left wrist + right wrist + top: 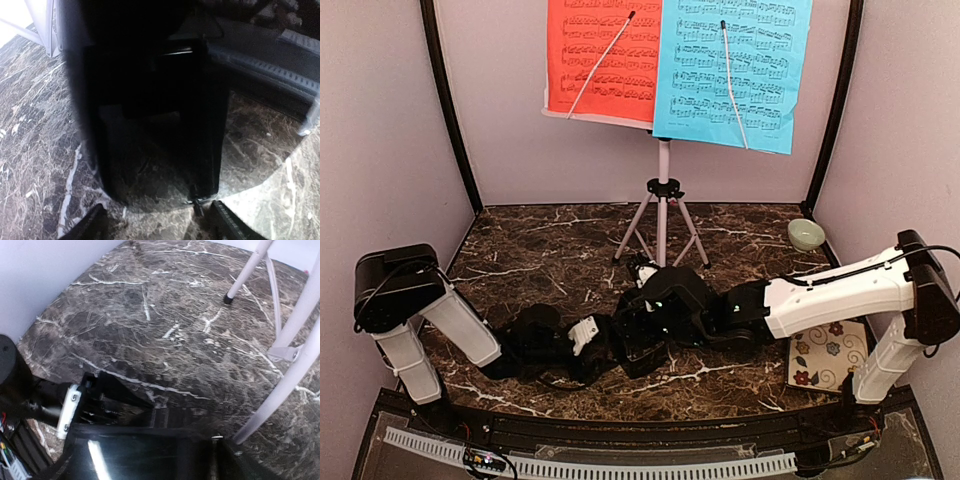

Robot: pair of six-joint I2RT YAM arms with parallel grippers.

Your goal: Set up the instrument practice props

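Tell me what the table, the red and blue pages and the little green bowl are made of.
The table looks like polished dark brown marble, or a marble-look print: white veins, slight shine. The red page and blue page look like thin matte paper printed with notes. The little green bowl looks like glazed ceramic, maybe plastic: smooth, pale.
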